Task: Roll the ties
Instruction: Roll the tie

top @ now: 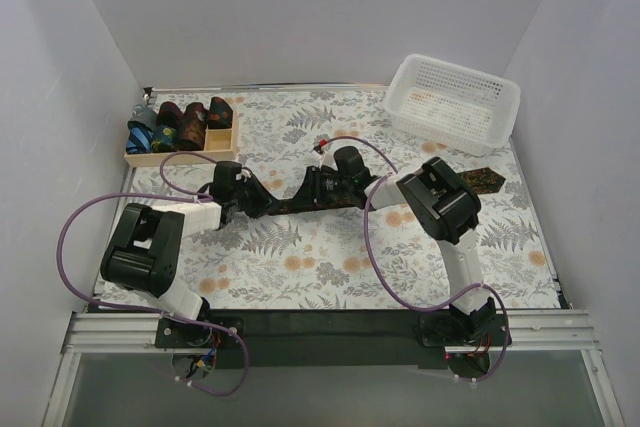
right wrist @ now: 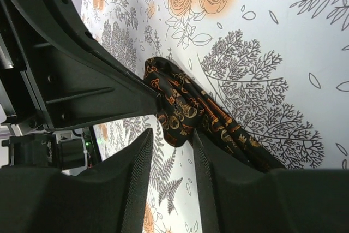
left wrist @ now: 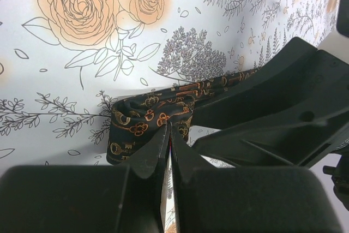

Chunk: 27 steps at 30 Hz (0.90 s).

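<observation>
Dark tie (top: pixel 485 181) flat on the table, wide end just below basket (top: pixel 445 132), running left to a folded narrow end. Left gripper (left wrist: pixel 168 135) pinched tight on that fold. Right gripper (right wrist: pixel 173 135) half-spread, straddling the cloth beside it. Best done taut and square-edged, wound evenly toward basket. No brand or lettering legible, only a motif of flowers, hearts and keys.

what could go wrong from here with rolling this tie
1. The left gripper is shut on only the edge of the folded end of the dark tie, so the fabric could slip out once rolling starts.
2. The right gripper stands open right beside the left one at that fold, so their fingers may bump.
3. The rest of the tie stretches far across the table, and its drag could skew or loosen the roll.
</observation>
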{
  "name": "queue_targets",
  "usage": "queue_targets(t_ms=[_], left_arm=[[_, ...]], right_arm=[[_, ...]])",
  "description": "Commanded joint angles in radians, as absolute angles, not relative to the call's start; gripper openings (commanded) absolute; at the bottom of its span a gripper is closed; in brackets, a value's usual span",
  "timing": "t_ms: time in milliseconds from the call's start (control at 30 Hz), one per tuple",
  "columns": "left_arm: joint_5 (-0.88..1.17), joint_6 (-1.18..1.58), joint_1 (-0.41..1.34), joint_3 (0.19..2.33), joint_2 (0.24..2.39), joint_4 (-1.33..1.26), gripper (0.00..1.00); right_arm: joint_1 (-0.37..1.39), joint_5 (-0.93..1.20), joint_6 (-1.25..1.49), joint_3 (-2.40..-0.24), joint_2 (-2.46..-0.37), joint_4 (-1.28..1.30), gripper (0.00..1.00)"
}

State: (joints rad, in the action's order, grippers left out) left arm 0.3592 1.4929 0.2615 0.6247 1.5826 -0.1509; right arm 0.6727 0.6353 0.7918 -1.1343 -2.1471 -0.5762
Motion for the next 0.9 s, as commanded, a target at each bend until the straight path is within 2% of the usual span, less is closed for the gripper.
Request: queue_targets(t_ms=[0, 300, 567, 700, 867], left_arm=[[0.341, 1.502, 0.265, 0.612, 1.580, -0.173, 0.05], [0.345, 1.526, 0.265, 0.598, 1.589, -0.192, 0.05], [0.348, 1.535, 0.265, 0.591, 1.595, -0.201, 0.04], [0.353, 1.534, 0.267, 0.591, 1.600, -0.202, 0.04], [0.348, 1.516, 0.265, 0.595, 1.574, -0.187, 0.08]], right_arm=[[0.676, 0.638, 0.799, -1.173, -2.157, -0.598, 0.36], [0.677, 0.635, 0.798, -1.189, -2.168, -0.595, 0.28], [0.675, 0.611, 0.758, -1.203, -2.168, -0.548, 0.13], [0.673, 0.595, 0.729, -1.204, -2.169, -0.520, 0.02], [0.664, 0.592, 0.700, -1.195, -2.171, -0.497, 0.01]])
